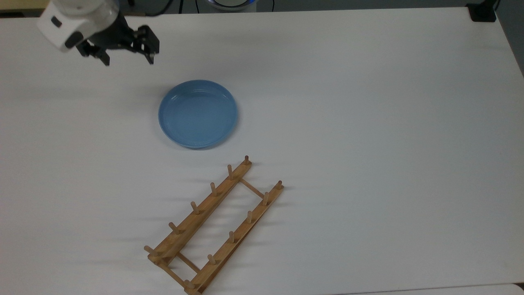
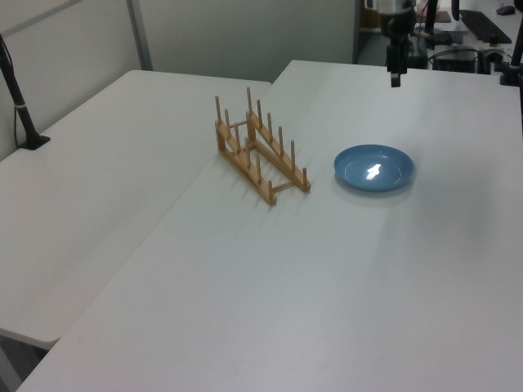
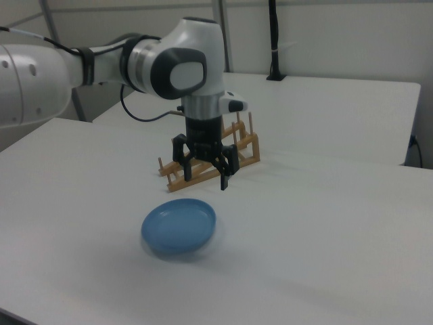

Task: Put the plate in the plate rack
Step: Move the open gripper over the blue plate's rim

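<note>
The white table [image 1: 368,102] carries everything in the scene, and its broad bare surface leaves the arm free room to travel between the two task items.

The plate rack [image 1: 213,225] lies flat on the table with its two rails running diagonally in the top view, pegs pointing up. That upright-peg posture is what lets a plate be slotted in on edge between neighbouring pegs, so the rack is ready to receive; none of its slots holds anything yet. In the left view the plate rack [image 2: 260,151] sits to the left view's left of the plate, near it but apart.

The plate [image 1: 198,113] rests flat on the table, open side up, just above the rack's upper end in the top view. Lying flat, it offers only its raised rim as a place to grip, so a grasp will likely have to come down over the edge, and the plate will then need tipping onto its side before it can enter a slot.

The arm reaches in from the top view's upper left, its white wrist link above the black hand. The gripper [image 1: 126,57] points down at the table with its fingers spread wide and nothing between them. It hangs above the table, clear of the plate and off toward the top view's upper left of it. In the right view the gripper [image 3: 203,179] hovers above and behind the plate [image 3: 179,225], not touching it.
</note>
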